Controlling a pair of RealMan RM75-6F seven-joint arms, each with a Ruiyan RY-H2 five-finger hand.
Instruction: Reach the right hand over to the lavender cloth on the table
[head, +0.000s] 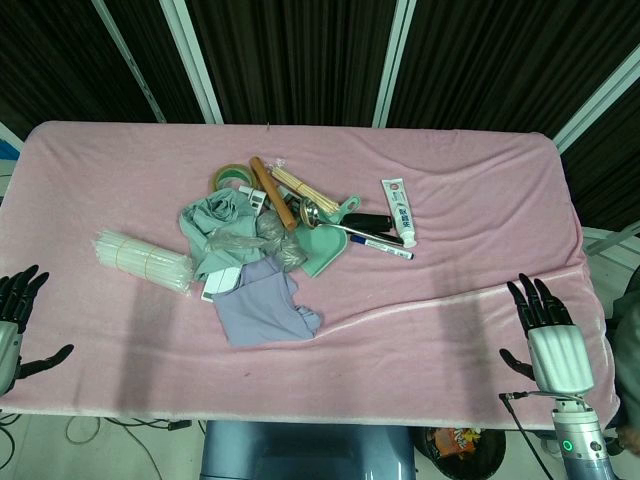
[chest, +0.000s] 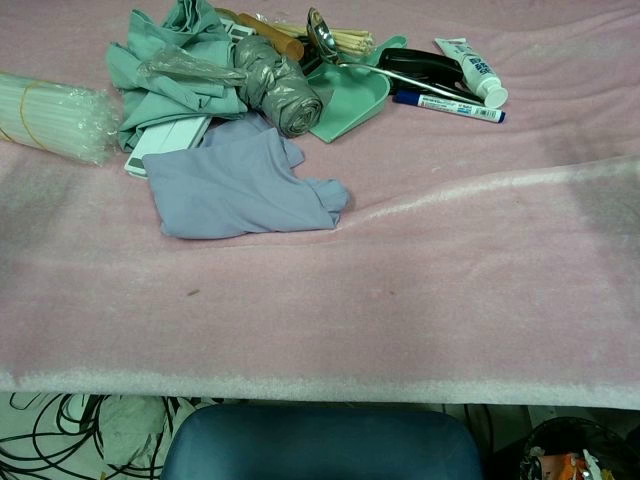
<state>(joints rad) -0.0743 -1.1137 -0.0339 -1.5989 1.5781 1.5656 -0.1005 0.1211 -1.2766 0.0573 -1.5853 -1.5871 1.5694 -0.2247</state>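
Note:
The lavender cloth (head: 262, 303) lies crumpled on the pink table cover, left of centre, at the near edge of a pile of items; the chest view shows the cloth (chest: 240, 185) flat and free of other things on its near side. My right hand (head: 548, 333) hovers at the table's front right corner, fingers spread and holding nothing, far to the right of the cloth. My left hand (head: 16, 325) sits off the front left edge, fingers apart and empty. Neither hand appears in the chest view.
Behind the cloth is a pile: a green cloth (head: 215, 220), a grey plastic bag (head: 280, 240), a green dustpan (head: 325, 245), a wooden rolling pin (head: 272, 192), tape (head: 232, 177), a toothpaste tube (head: 398, 210), a marker (head: 382, 245). A bundle of straws (head: 142, 260) lies left. A fold (head: 450, 298) ridges the cover.

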